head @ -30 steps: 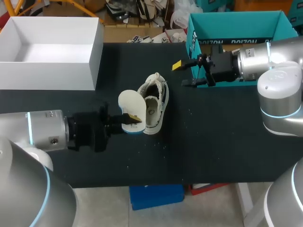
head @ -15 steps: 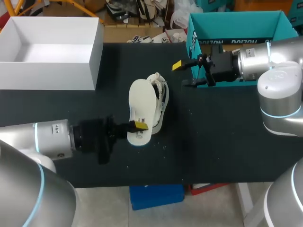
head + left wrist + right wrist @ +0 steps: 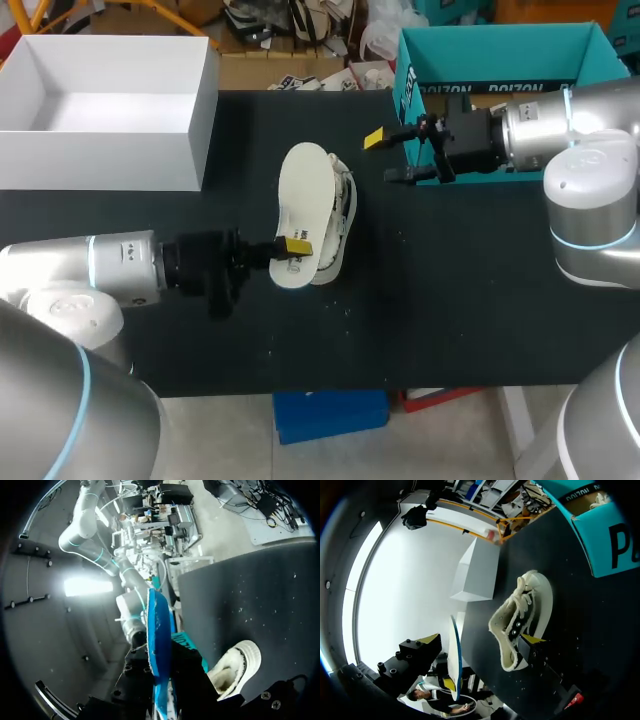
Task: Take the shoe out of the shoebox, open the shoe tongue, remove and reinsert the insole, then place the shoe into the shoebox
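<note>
A white insole [image 3: 303,205] with a blue underside hangs flat just over the white shoe [image 3: 340,215], which stands on its sole mid-table. My left gripper [image 3: 292,245] is shut on the insole's near end. In the left wrist view the insole [image 3: 156,645] shows edge-on between the fingers, and the shoe [image 3: 235,667] lies beside and below it. My right gripper [image 3: 392,157] stands open and empty in front of the teal shoebox [image 3: 500,60]. Its wrist view shows the shoe [image 3: 522,615] just ahead of one yellow fingertip [image 3: 532,639], with the insole [image 3: 455,660] beyond.
A white open box [image 3: 110,150] stands at the back left of the black table [image 3: 450,300]. The teal shoebox [image 3: 610,535] stands at the back right, close behind my right gripper.
My left wrist has turned and shifted right, bringing the insole from an upright tilt beside the shoe to lie flat over it. The right arm has not moved.
</note>
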Available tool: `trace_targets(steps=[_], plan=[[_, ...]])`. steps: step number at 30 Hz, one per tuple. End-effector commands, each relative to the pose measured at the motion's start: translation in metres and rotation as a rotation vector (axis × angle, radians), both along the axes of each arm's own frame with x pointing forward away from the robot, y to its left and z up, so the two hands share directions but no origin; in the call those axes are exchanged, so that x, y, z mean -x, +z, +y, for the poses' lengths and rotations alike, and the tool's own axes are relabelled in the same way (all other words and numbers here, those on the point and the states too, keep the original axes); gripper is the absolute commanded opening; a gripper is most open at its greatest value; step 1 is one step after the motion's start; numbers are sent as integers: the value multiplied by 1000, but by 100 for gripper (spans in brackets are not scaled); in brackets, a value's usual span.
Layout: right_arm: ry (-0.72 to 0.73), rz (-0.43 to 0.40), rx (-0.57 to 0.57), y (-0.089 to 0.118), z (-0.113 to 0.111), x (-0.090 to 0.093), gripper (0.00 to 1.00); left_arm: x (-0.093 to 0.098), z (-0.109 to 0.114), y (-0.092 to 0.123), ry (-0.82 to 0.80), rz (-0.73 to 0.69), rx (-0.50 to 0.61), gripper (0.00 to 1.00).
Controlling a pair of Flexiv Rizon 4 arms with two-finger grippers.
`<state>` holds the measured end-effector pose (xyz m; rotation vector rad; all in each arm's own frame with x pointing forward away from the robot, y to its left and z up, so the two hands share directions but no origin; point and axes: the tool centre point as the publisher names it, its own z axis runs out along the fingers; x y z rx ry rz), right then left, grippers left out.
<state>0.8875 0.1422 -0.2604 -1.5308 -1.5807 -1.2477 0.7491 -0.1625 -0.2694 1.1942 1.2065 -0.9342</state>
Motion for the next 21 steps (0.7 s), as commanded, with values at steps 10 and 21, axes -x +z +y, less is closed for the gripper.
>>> trace_targets(steps=[10,21], plan=[[-3,-1,-1,-1,2,0,100,-44,-19,-13,19,9,32,0],[47,-27,-51,1,14,7,100,-44,-20,-6,25,7,52,0]])
